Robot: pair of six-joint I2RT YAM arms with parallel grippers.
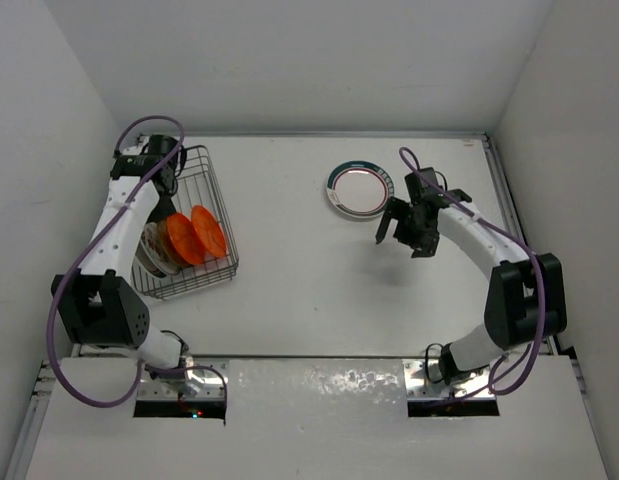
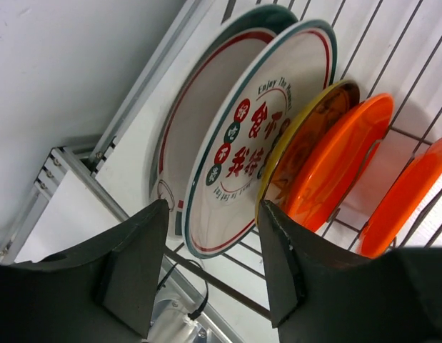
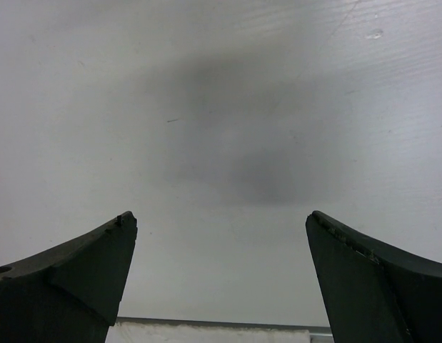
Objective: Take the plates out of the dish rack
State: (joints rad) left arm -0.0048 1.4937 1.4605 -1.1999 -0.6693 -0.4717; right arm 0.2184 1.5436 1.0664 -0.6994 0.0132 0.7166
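Observation:
The grey wire dish rack [image 1: 225, 215] stands at the left. In it, on edge, are two white plates with teal rims [image 2: 245, 153], a yellow-rimmed plate with an orange centre [image 2: 306, 139] and two plain orange plates [image 2: 342, 161]. The orange plates [image 1: 197, 235] also show in the top view. My left gripper [image 1: 165, 208] is open over the rack. In the left wrist view, the front white plate's lower edge shows between the left fingertips [image 2: 213, 211], untouched. Another teal-rimmed white plate [image 1: 356, 189] lies flat on the table. My right gripper [image 1: 399, 238] is open and empty just in front of it, over bare table [image 3: 221, 221].
White walls close in the table on the left, back and right. A metal rail [image 2: 78, 168] runs along the table edge beside the rack. The rack's wire rim [image 2: 228, 284] passes under the left fingers.

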